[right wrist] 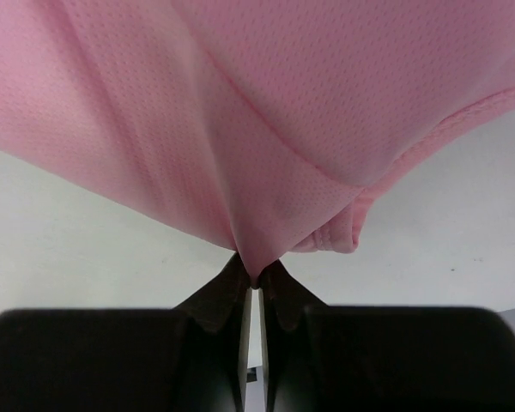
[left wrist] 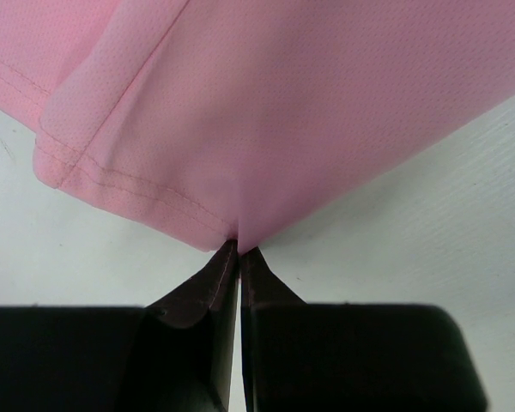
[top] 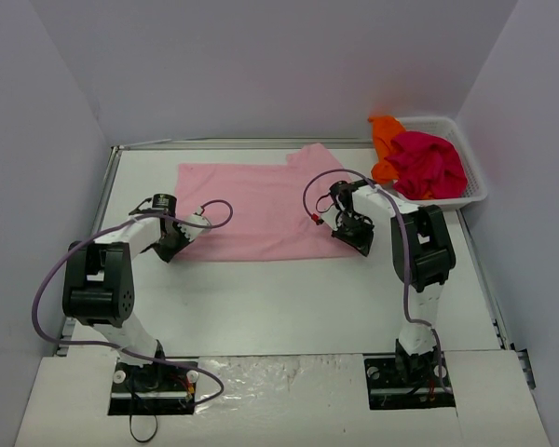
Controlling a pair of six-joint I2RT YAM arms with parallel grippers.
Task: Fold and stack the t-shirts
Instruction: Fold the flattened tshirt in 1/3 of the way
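Both arms reach forward with elbows raised and wrists angled down. The left gripper (left wrist: 239,247) and right gripper (right wrist: 253,275) each pinch the shirt (top: 252,209) edge at their fingertips.

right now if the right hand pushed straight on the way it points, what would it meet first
Most likely the pink t-shirt: the right hand is shut on its edge, and cloth fills the way ahead.

A white surface (top: 261,298) lies inside a small enclosure. Plain pale lilac-grey walls stand on three sides: the far wall (top: 279,65), the left wall (top: 28,140) and the right wall (top: 536,102). The light is soft and even. A crinkled white sheet (top: 289,368) covers the near edge.
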